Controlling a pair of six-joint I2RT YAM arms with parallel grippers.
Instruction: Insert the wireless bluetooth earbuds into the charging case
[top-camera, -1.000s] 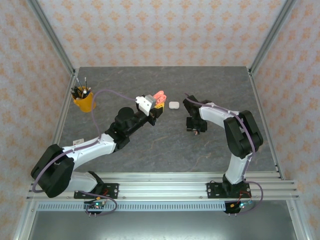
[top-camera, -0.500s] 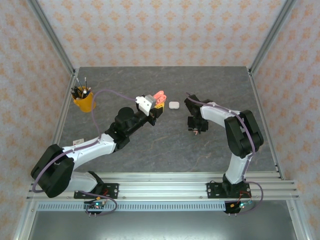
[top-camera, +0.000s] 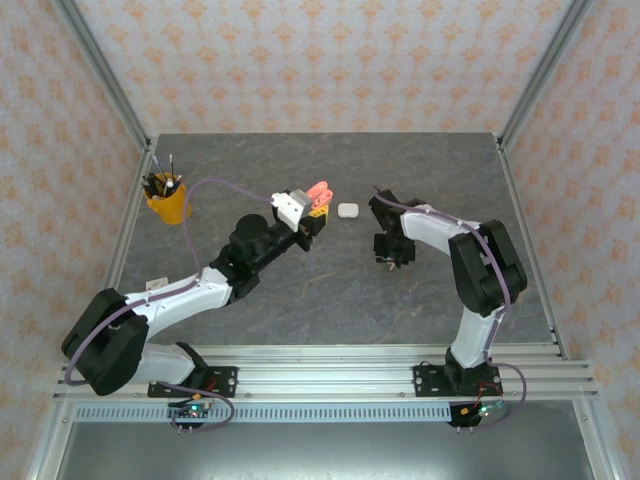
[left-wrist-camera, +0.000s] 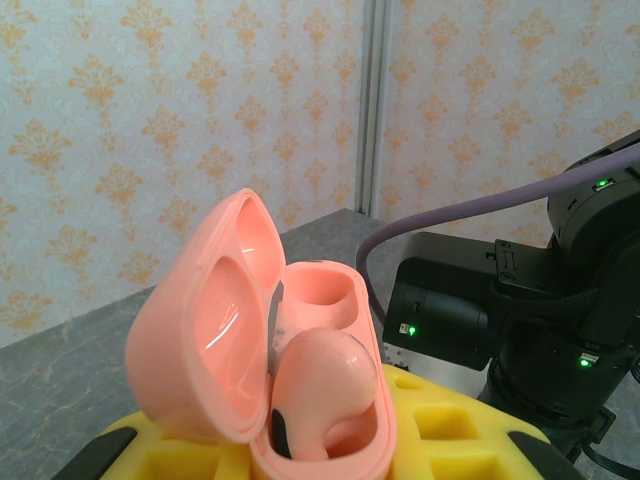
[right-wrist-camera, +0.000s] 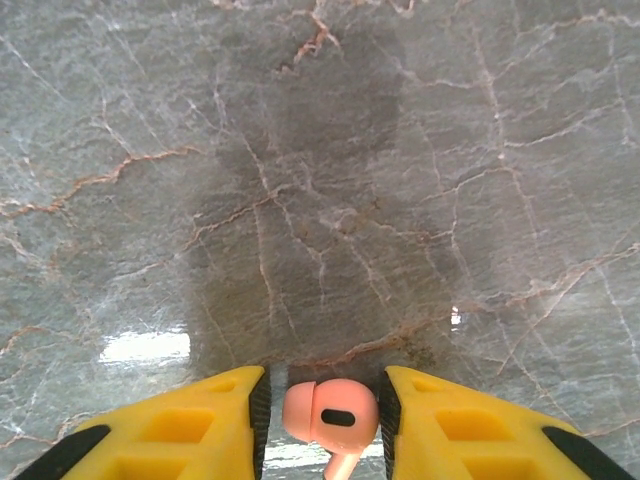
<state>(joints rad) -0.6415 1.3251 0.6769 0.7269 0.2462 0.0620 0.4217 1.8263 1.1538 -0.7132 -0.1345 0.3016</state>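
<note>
"At the right side of the bench (top-camera: 350, 300), what is the status of the right pincer (top-camera: 390, 252)?" (Observer 1)

"Its yellow fingers (right-wrist-camera: 180, 425) stand either side of one coral-pink earbud (right-wrist-camera: 330, 412). One finger meets the bud, and a sliver of gap shows at the other. I cannot tell whether a grip is made. The bud's long axis runs along the slot between the fingers, flat across the fingertips, stem toward the front of the bench." (Observer 2)

"Location of the target?" (Observer 1)

"The coral-pink charging case (left-wrist-camera: 250, 340) is clamped in the left pincer (top-camera: 315, 205), raised off the bench with its lid hinged open. One seated earbud (left-wrist-camera: 320, 385) occupies the socket nearer the left wrist camera. The vacant socket (left-wrist-camera: 325, 290) lies behind it. From the right pincer, the case lies to the left and slightly farther out, well apart. The right arm is nearer the loose bud, so in my judgement it carries while the left arm presents the case. The stem will probably need turning to point down into the vacant socket." (Observer 2)

"Surface and surroundings?" (Observer 1)

"The bench is grey, veined and glossy, with glare patches. A white case (top-camera: 347, 210) rests on it just beside the raised case, on the side toward the right arm. A yellow cup (top-camera: 167, 205) of pens stands far left. Patterned wallpaper and aluminium posts enclose the cell." (Observer 2)
</note>
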